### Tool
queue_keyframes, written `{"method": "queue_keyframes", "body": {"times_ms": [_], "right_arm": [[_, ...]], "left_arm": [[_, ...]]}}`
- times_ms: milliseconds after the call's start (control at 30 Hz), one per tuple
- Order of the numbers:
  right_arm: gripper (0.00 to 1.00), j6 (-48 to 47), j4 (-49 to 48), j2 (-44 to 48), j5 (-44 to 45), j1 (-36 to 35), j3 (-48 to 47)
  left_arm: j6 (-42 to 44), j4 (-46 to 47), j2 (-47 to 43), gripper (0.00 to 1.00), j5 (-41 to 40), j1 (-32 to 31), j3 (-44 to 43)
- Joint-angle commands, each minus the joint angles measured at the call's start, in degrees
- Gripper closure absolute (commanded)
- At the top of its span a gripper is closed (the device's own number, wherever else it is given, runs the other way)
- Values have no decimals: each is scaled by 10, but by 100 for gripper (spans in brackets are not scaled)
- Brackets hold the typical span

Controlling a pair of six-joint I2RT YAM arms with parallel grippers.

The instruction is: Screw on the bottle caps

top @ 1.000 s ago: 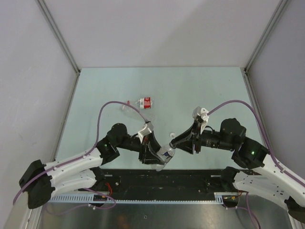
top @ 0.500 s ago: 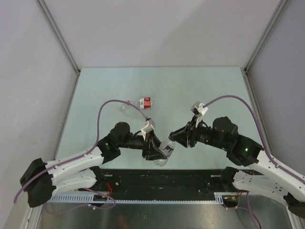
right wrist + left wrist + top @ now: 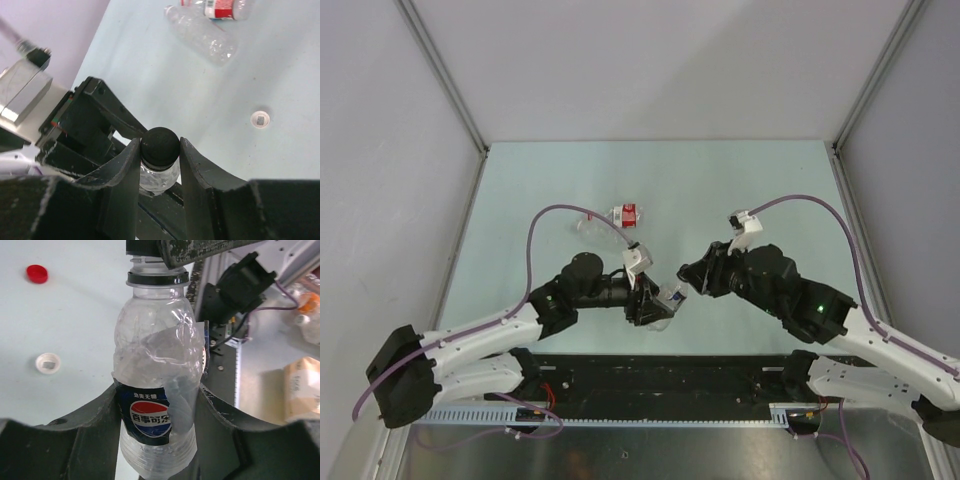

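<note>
My left gripper (image 3: pixel 157 390) is shut on a clear bottle (image 3: pixel 150 340) with a blue label, gripping it round the lower body, neck pointing away. The black cap (image 3: pixel 160 145) sits on that bottle's neck, and my right gripper (image 3: pixel 159 141) is shut on it from both sides. In the top view the two grippers meet near the table's front middle, left gripper (image 3: pixel 650 300) and right gripper (image 3: pixel 686 283) on the bottle (image 3: pixel 667 299). A red cap (image 3: pixel 37 273) and a white cap (image 3: pixel 48 363) lie loose on the table. Two more bottles (image 3: pixel 620 215) lie at the back left.
The black base plate (image 3: pixel 650 375) of the arms runs along the near edge just below the held bottle. A purple cable (image 3: pixel 555 215) loops over the lying bottles. Grey walls (image 3: pixel 420 150) close the table on three sides.
The left gripper has carried the bottle away from the near edge, toward the table's middle. The right wrist has turned and followed, staying at the bottle's neck.
</note>
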State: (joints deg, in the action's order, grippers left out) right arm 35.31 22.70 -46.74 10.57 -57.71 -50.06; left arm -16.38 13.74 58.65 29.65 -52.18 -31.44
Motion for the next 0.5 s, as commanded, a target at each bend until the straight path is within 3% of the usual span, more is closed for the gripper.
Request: {"method": "queue_keyframes", "body": {"times_ms": [0, 467], "right_arm": [[84, 86, 59, -26, 56, -13, 8], [64, 76, 34, -32, 88, -13, 9]], "left_arm": [[57, 111, 5, 100, -82, -3, -61], [59, 111, 33, 100, -104, -7, -59]]}}
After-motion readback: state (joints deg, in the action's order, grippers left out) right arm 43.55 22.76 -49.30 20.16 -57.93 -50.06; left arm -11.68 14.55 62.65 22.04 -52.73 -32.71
